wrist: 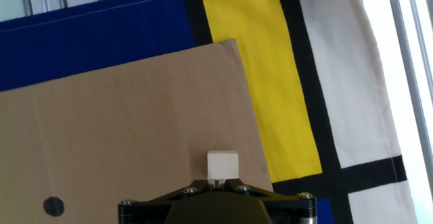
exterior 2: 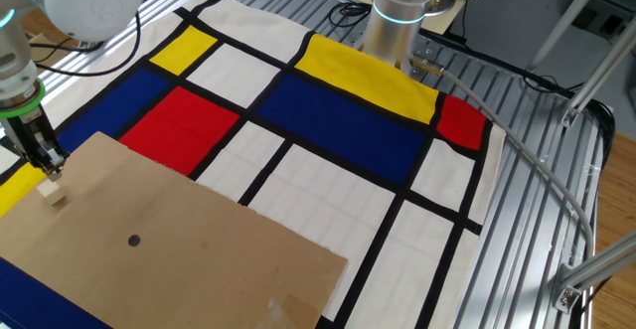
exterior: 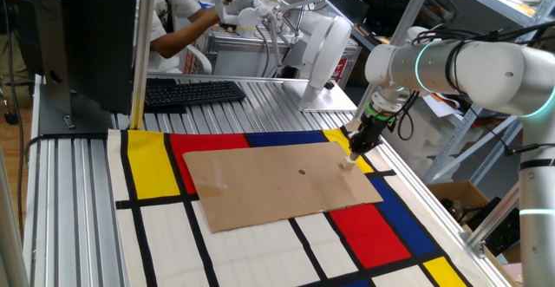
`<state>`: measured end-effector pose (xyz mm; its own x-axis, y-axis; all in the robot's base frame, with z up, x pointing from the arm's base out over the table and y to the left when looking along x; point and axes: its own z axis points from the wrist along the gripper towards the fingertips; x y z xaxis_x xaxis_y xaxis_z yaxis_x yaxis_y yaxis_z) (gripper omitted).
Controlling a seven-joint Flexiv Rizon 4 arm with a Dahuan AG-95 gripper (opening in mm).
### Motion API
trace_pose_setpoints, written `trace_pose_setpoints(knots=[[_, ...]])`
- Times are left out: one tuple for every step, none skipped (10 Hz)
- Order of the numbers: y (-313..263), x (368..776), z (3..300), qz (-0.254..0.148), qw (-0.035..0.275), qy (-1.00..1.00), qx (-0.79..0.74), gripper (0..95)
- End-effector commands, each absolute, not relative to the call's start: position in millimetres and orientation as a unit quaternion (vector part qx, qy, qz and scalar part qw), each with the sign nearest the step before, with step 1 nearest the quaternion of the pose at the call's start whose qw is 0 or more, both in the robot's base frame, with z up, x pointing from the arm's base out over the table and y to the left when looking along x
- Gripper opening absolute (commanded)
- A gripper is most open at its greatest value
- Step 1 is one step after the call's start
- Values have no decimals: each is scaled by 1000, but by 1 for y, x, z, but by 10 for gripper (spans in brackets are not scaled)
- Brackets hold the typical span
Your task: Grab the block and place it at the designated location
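White arm, glowing teal ring

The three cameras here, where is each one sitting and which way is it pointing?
One fixed view: beside the robot, looking along the colored cloth toward desks and a seated person; the arm comes in from the right, gripper shut above the block.
The other fixed view: high, facing the robot's base across the cloth; the gripper shows at left.
Hand view: on the hand, looking straight down; only the gripper's body shows.
Shared: the cardboard sheet, its dark dot and the block.
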<state>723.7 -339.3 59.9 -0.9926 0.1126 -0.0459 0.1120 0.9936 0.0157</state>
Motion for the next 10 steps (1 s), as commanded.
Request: trace_pose_setpoints(knots=[[-340,724,59,10,23,998,56,0],[-340,724,59,9,24,998,61,0],[-340,724,59,9,25,998,64,0],[-340,724,59,10,26,998,65,0],[-340,724,59,9,27,998,63,0],[-340,724,59,8,27,998,62,0],[-340,724,58,8,27,997,66,190],[-340,724,58,8,26,997,67,380],[-340,724,58,6,25,997,67,380],[-340,724,58,7,24,997,67,570]])
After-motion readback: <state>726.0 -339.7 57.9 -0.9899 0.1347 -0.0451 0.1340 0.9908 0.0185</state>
